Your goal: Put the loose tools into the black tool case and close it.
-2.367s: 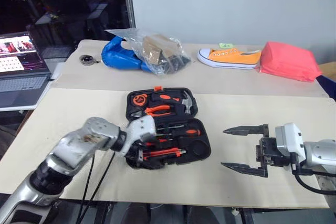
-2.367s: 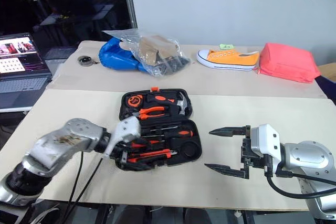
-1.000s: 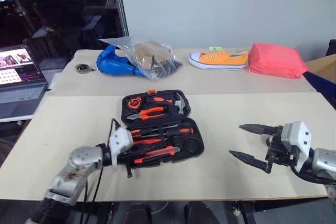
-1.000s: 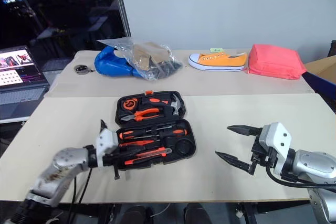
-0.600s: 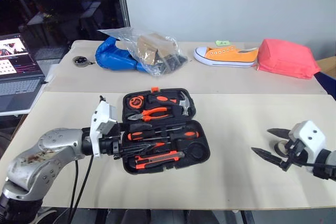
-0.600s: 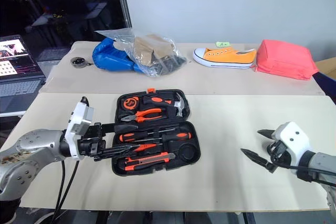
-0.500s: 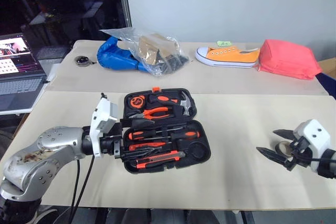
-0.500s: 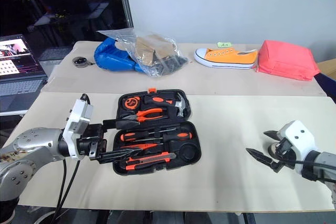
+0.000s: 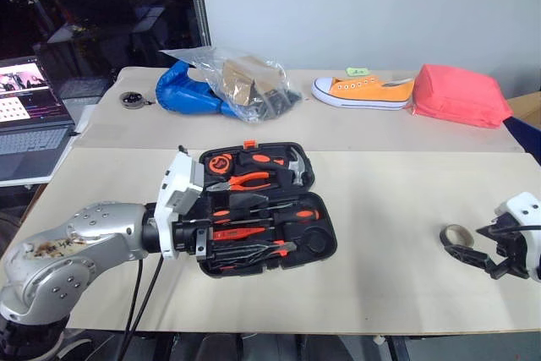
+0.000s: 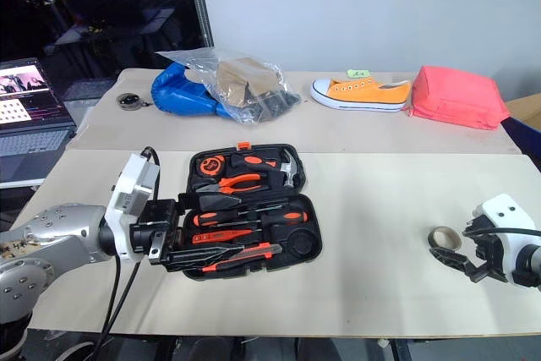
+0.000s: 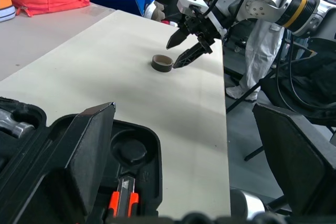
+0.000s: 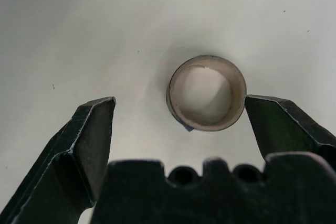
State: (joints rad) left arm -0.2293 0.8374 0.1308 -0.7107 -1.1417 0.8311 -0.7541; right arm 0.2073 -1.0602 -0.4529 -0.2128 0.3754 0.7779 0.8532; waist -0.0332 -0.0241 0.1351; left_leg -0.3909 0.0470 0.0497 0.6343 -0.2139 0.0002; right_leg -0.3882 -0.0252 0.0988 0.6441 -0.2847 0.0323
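Black tool case point(image 10: 249, 209) open mid-bench, near front edge, its front-left corner hidden behind wide-spread left gripper point(image 10: 182, 245). Beige tape roll point(image 12: 207, 93) lying flat near right edge, between wide-open right gripper point(image 12: 178, 124) fingers, apparently untouched.

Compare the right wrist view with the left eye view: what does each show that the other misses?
Right wrist view alone: the tape roll seen from above, hollow in the middle, lying flat between the open fingers of the right end effector, nearer one finger than the other.

Left eye view alone: the open black tool case with its tools, the left end effector over its near half, and the orange shoe at the back.

Both: the beige table, the tape roll outside the case, and the right end effector beside it.
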